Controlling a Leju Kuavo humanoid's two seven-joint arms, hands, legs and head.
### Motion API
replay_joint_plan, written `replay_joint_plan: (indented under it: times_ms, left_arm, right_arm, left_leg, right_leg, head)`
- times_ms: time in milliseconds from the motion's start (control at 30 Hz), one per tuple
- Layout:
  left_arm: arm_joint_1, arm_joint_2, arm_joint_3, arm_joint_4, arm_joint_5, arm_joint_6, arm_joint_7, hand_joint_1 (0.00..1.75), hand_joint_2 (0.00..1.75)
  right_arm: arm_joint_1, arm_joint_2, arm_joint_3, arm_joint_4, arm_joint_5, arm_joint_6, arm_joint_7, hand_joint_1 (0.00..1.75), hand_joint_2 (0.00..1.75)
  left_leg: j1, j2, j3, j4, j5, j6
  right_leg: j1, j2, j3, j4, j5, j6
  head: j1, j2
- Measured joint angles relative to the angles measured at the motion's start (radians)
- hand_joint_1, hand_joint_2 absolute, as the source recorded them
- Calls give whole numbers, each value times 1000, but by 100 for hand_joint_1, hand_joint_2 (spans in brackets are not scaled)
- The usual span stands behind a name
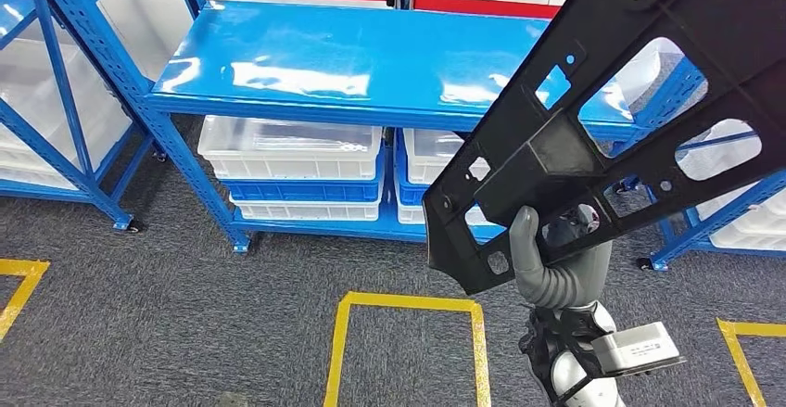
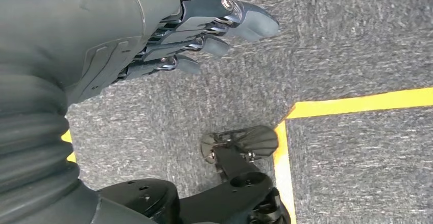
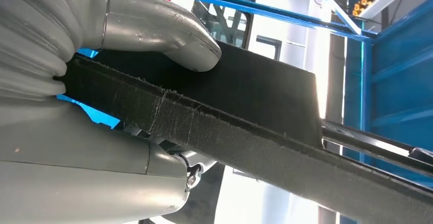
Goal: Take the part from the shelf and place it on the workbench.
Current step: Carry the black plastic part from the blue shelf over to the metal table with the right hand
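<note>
Matt black plastic part [image 1: 593, 138] with a rough, fibrous edge; glossy blue painted metal shelf [image 1: 352, 64]; translucent plastic crates [image 1: 289, 147]; coarse grey carpet [image 1: 167, 314].

Part [image 1: 593, 138] held up in right hand [image 1: 547, 263] before shelf [image 1: 352, 64], bins [image 1: 292, 161] beneath its top board

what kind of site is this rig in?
Likely a factory or warehouse test area: blue steel shelving holding white plastic bins, yellow floor-marking tape on grey carpet, and a black perforated part gripped in the right robot hand.
</note>
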Motion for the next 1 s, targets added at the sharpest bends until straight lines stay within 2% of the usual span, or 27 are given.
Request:
replay_joint_plan:
  times_ms: [33, 67, 133, 167, 200, 233, 267, 333, 367, 400, 433, 500, 533, 567, 667, 700, 767, 800, 867, 900, 933, 967, 1000]
  left_arm:
    - [0, 0, 0, 0, 0, 0, 0, 0, 175]
    - [0, 0, 0, 0, -1, 0, 0, 0, 175]
    - [1, 0, 0, 0, -2, -1, 0, 0, 175]
    - [1, 0, 0, 0, -3, -1, 0, 0, 175]
    - [1, 1, 1, 0, -3, -1, 0, 0, 175]
    - [2, 2, 1, 0, -3, -1, -1, 0, 175]
    - [2, 2, 1, 0, -3, -1, -1, 0, 175]
    - [3, 3, 2, 0, -3, -1, -1, 0, 175]
    - [3, 3, 2, 0, -4, -1, -1, 0, 175]
    - [3, 3, 2, 0, -5, -1, -1, 0, 175]
    - [3, 3, 2, 0, -7, -1, -1, 0, 175]
    - [2, 3, 2, 0, -11, -1, 0, 0, 175]
    - [1, 4, 2, 0, -13, -1, 0, 0, 175]
    - [1, 4, 2, 0, -15, -1, 0, 0, 175]
    - [2, 4, 2, 0, -18, 0, 1, 0, 175]
    - [2, 4, 2, 0, -18, 0, 1, 0, 175]
    - [0, 4, 2, 0, -18, 0, 1, 0, 175]
    - [-1, 4, 2, 0, -18, 0, 2, 0, 175]
    - [-1, 4, 2, 0, -18, 0, 2, 0, 175]
    - [-1, 4, 2, 0, -18, 0, 2, 0, 175]
    - [-1, 4, 2, 0, -18, 0, 2, 0, 175]
    - [-1, 3, 2, 0, -18, -1, 2, 0, 175]
    - [0, 2, 2, 0, -18, -1, 1, 0, 175]
  right_arm:
    - [0, 0, 0, 0, -7, 6, -2, 175, 175]
    - [-1, 0, 1, 0, -19, 17, -5, 175, 175]
    - [0, -1, 2, 0, -47, 42, -13, 175, 175]
    - [1, -1, 2, 0, -61, 55, -16, 175, 175]
    - [1, -1, 2, 0, -73, 66, -17, 175, 175]
    - [1, 0, 3, 0, -84, 75, -18, 175, 175]
    - [1, 0, 4, 0, -90, 83, -19, 175, 175]
    - [2, 0, 4, 0, -95, 89, -20, 175, 175]
    - [2, 0, 5, 0, -92, 89, -21, 175, 175]
    - [4, 0, 5, 0, -88, 89, -23, 175, 175]
    - [5, 0, 5, 0, -82, 89, -25, 175, 175]
    - [7, -2, 5, 0, -67, 90, -31, 175, 175]
    - [8, -2, 5, 0, -62, 90, -34, 175, 175]
    - [8, -3, 5, 0, -58, 89, -37, 175, 175]
    - [11, -4, 5, 0, -53, 89, -41, 175, 175]
    - [12, -5, 5, 0, -51, 89, -41, 175, 175]
    - [13, -7, 4, -1, -47, 89, -42, 175, 175]
    - [14, -8, 4, -1, -45, 89, -42, 175, 175]
    - [16, -11, 4, -1, -42, 89, -43, 175, 175]
    - [18, -12, 4, -1, -42, 89, -43, 175, 175]
    - [18, -13, 4, -1, -42, 89, -43, 175, 175]
    - [18, -13, 3, -1, -42, 89, -43, 175, 175]
    - [18, -14, 3, -1, -42, 89, -43, 175, 175]
  left_leg:
    - [-1, 0, -3, 0, 6, -6]
    - [-2, 0, -4, -1, 12, -12]
    - [-2, 1, -3, -8, 24, -26]
    - [1, 1, -4, -9, 27, -32]
    - [2, 1, -9, -1, 18, -37]
    - [3, 1, -20, 25, -7, -40]
    - [4, 1, -36, 71, -47, -42]
    - [4, 1, -73, 199, -132, -45]
    - [4, 1, -81, 246, -155, -46]
    - [4, 1, -73, 261, -160, -47]
    - [4, 1, -45, 237, -148, -46]
    - [3, 1, 48, 109, -108, -41]
    - [2, 0, 83, 52, -95, -37]
    - [-1, 0, 103, 16, -90, -33]
    - [-9, 1, 100, -2, -78, -13]
    - [-8, 1, 96, -6, -70, -4]
    - [-2, 3, 83, -14, -54, 10]
    - [-2, 4, 73, -14, -47, 13]
    - [-2, 4, 53, -14, -33, 14]
    - [-2, 4, 45, -13, -27, 13]
    - [-2, 4, 37, -13, -21, 12]
    - [-1, 4, 30, -13, -16, 10]
    - [0, 4, 24, -13, -10, 7]
  right_leg:
    - [2, 1, 33, -56, 13, -2]
    - [5, 1, 48, -85, 19, -6]
    - [10, 3, 44, -91, 31, -21]
    - [7, 2, 43, -92, 37, -29]
    - [5, 2, 41, -94, 45, -37]
    - [1, 1, 38, -97, 53, -46]
    - [-1, 0, 35, -97, 61, -52]
    - [3, -1, 21, -95, 72, -60]
    - [5, -1, 14, -94, 77, -60]
    - [7, -1, 7, -92, 82, -60]
    - [8, -1, 2, -90, 85, -58]
    - [9, -1, -3, -85, 88, -54]
    - [12, -1, -6, -82, 89, -52]
    - [13, -1, -10, -79, 92, -47]
    - [12, -1, -21, -77, 102, -30]
    - [12, 0, -29, -69, 95, -26]
    - [11, 2, -60, -9, 54, -27]
    - [9, 2, -86, 51, 19, -29]
    - [5, 2, -131, 172, -37, -29]
    - [4, 2, -143, 210, -52, -26]
    - [2, 2, -137, 211, -53, -20]
    - [0, 2, -116, 183, -45, -13]
    - [-1, 2, -76, 122, -28, -5]
  head:
    - [-1, 0]
    - [-3, 0]
    - [-4, 0]
    - [-5, 0]
    - [-5, 0]
    - [-6, 0]
    - [-7, 0]
    - [-9, 0]
    - [-9, 0]
    - [-9, 0]
    - [-9, 0]
    - [-9, 0]
    - [-8, 0]
    - [-8, 0]
    - [-8, 0]
    - [-8, 0]
    - [-4, 0]
    - [-3, 0]
    - [-2, 0]
    - [-2, 0]
    - [-1, 0]
    - [-1, 0]
    - [-1, 0]
